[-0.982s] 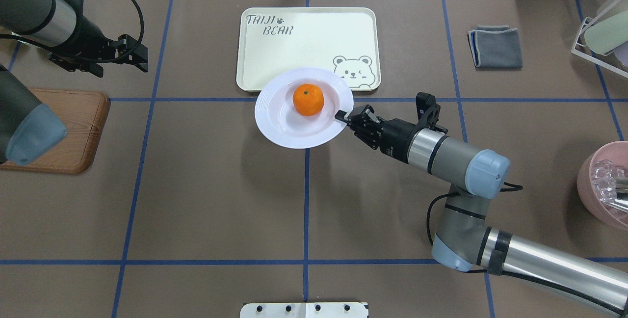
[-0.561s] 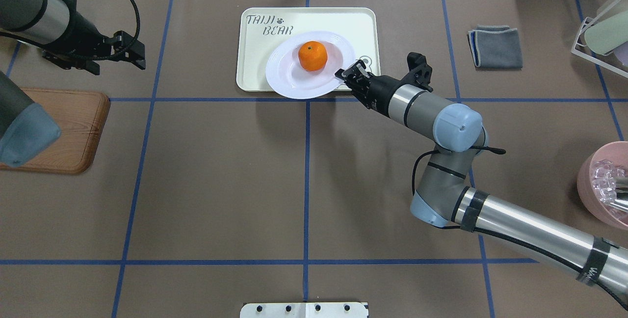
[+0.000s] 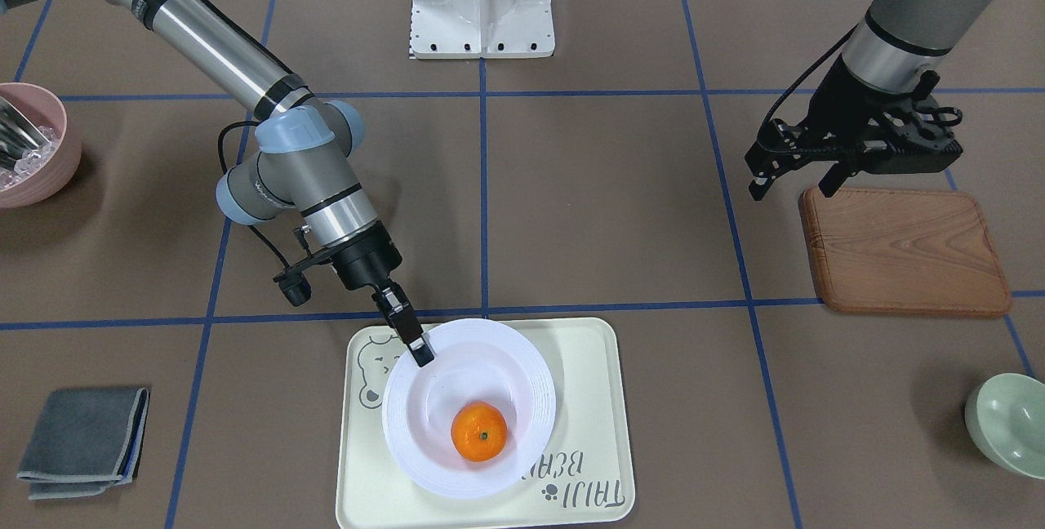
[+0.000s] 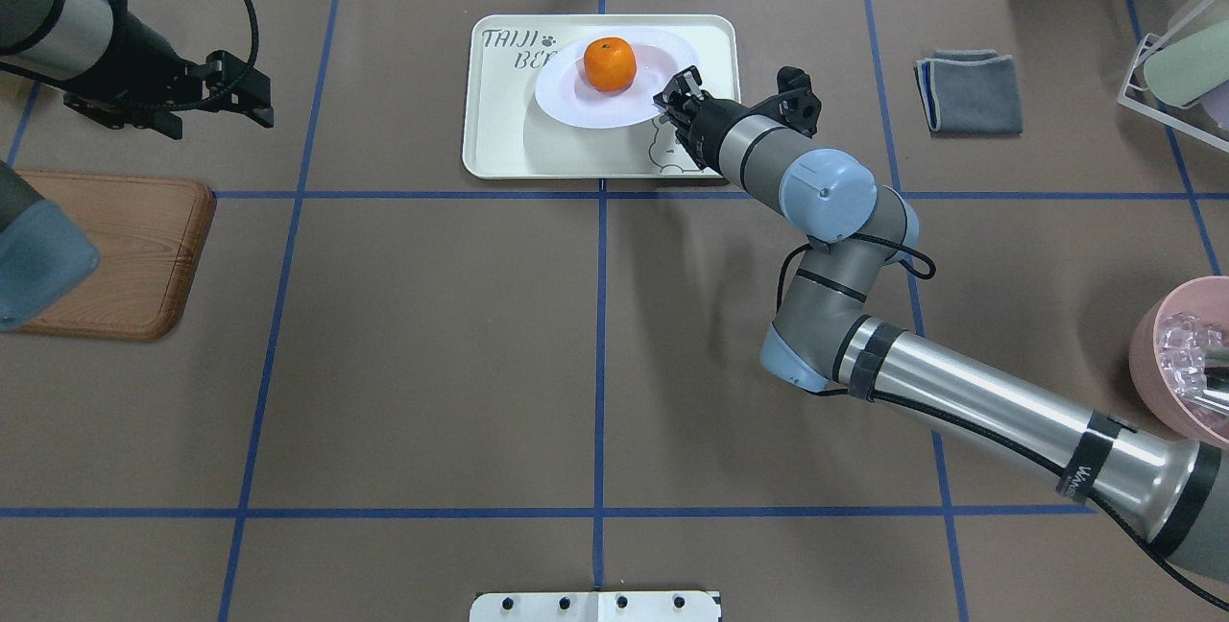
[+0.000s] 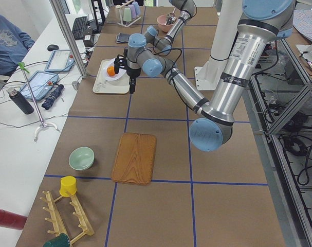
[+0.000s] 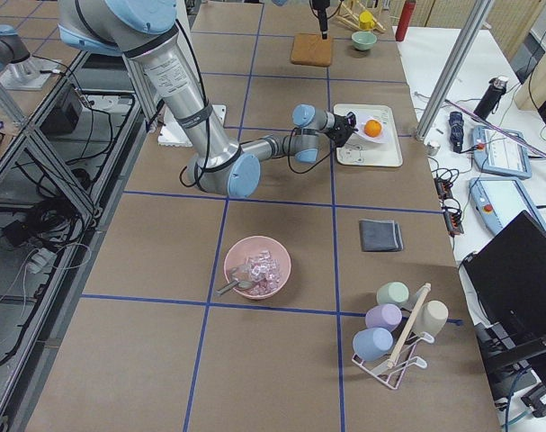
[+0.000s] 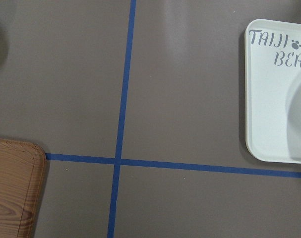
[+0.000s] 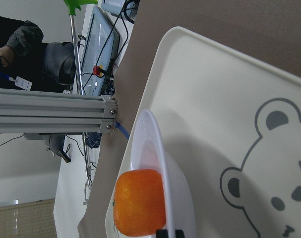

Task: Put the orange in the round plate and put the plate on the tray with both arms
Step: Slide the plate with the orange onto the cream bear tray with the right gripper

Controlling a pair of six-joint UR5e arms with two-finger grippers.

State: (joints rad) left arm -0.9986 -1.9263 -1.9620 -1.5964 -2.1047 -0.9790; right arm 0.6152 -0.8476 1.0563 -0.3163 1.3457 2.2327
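The orange (image 4: 610, 63) lies in the sunken centre of the white round plate (image 4: 576, 104). My right gripper (image 4: 672, 101) is shut on the plate's rim on the robot's right side. It holds the plate slightly tilted, just above the cream tray (image 4: 499, 147), and the plate casts a shadow on the tray. The right wrist view shows the plate rim (image 8: 160, 163) edge-on, with the orange (image 8: 140, 202) beside it and the tray's bear drawing (image 8: 269, 178) beneath. My left gripper (image 4: 252, 92) hangs open and empty, far left of the tray and above the table.
A brown wooden board (image 4: 106, 257) lies at the left. A folded grey cloth (image 4: 970, 89) is right of the tray. A pink bowl (image 4: 1181, 363) of clear pieces sits at the right edge. A pale green bowl (image 3: 1008, 423) stands beyond the board.
My right gripper has carried the plate with the orange away from the robot, from the table by the tray's near edge to above the tray. The left arm has risen slightly.
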